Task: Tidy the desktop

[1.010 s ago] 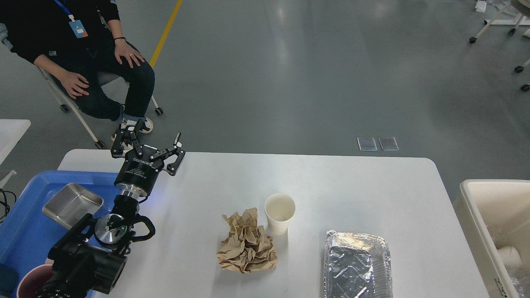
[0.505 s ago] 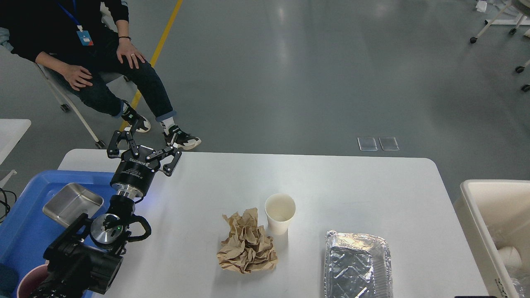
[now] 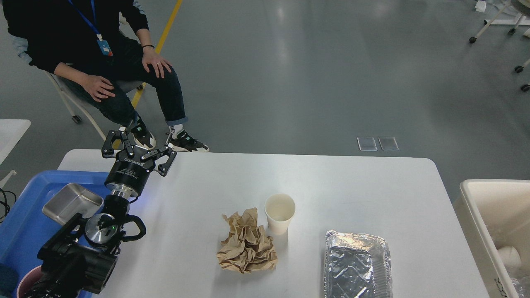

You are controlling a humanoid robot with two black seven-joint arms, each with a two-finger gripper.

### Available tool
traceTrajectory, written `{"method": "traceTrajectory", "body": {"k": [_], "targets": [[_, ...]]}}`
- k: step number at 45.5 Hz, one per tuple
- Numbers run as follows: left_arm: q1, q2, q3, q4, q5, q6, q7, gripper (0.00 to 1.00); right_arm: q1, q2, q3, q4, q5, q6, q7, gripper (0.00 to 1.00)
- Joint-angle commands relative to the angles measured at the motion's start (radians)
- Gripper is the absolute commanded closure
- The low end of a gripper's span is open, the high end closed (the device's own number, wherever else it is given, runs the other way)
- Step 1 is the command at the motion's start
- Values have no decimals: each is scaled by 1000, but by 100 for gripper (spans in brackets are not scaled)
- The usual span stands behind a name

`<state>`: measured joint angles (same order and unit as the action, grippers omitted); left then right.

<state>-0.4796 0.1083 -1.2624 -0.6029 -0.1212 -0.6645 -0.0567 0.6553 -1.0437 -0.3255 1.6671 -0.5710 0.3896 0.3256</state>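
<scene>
White desktop (image 3: 339, 182) seen from head view only; fills lower part of frame, spreading rightward from left gripper (image 3: 138, 149).

Left gripper: fingers spread wide, nothing between them, raised over far left corner of desktop. Right gripper: not in view.

Left of and below gripper: blue tray (image 3: 25, 231) overlapping desktop's left edge. Holds steel pan (image 3: 72, 203) and, nearest camera, rim of dark red cup (image 3: 28, 282), partly hidden by arm. Judged as items already sorted.

Right of and nearer than gripper, well apart from it, still lying on desktop:
- paper cup (image 3: 280, 213), upright, appears empty
- crumpled brown paper (image 3: 247, 245), just beside cup, possibly touching at its base; cannot tell for certain
- foil tray (image 3: 358, 265), farther right, apart from cup and paper, bottom edge cut off by frame

Far right, beyond desktop edge: cream bin (image 3: 476, 223), with pale cup-like item and clear wrapping inside; details too small to tell.

Judgement on progress: partly done. Two items in tray, some rubbish in bin, three items left on desktop. Empty open gripper fits a pause between placements. Paper cup or brown paper nearest for left arm; foil tray lies closer to bin, likelier a right-arm job.

Background: seated person (image 3: 103, 62) beyond gripper, off desktop.
</scene>
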Motion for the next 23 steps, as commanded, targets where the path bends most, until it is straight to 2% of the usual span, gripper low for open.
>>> {"method": "traceTrajectory", "body": {"k": [1, 16, 23], "targets": [[1, 14, 0, 0, 0, 3, 0, 2, -23, 88, 16, -23, 23, -74, 0, 0], [6, 21, 0, 0, 0, 5, 0, 2, -62, 182, 56, -76, 71, -258, 0, 0], [10, 21, 0, 0, 3, 5, 0, 2, -82, 183, 56, -78, 71, -281, 0, 0]]}}
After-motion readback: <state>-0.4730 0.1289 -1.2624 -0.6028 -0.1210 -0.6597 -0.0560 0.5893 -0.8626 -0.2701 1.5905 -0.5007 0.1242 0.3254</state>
